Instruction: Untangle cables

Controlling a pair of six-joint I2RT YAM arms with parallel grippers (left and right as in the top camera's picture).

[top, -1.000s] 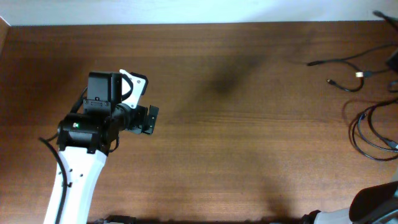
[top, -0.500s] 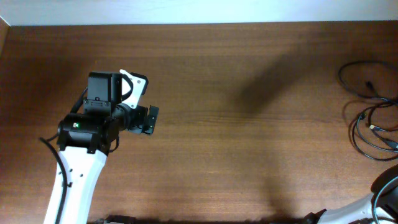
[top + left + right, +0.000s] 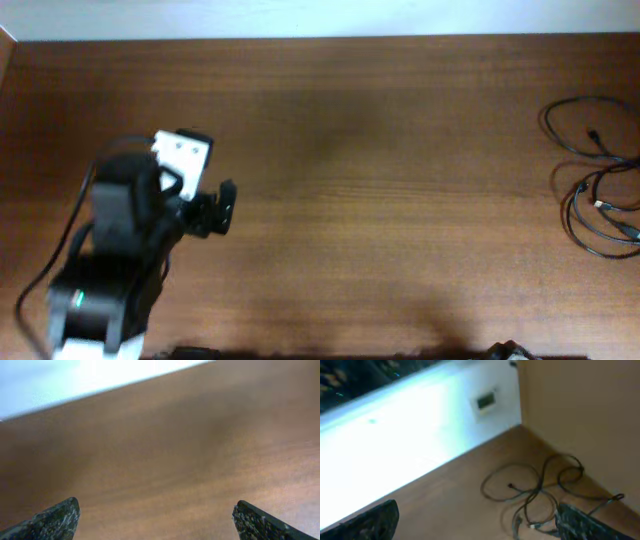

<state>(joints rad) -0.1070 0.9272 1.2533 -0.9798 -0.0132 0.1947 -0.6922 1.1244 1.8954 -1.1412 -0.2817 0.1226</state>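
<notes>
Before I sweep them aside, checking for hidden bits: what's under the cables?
Only bare wooden table shows beneath the cables; where loops cross, the lower strands are partly covered.

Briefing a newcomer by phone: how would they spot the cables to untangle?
From above, follow the brown wooden table to its right edge. The cables lie there: thin black cords in loose overlapping loops, with small plugs at the ends.

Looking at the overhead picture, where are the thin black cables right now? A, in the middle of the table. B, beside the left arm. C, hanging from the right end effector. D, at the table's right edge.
D: the cables lie in loose loops on the table at its right edge, far from the left end effector, and nothing grips them.
</notes>
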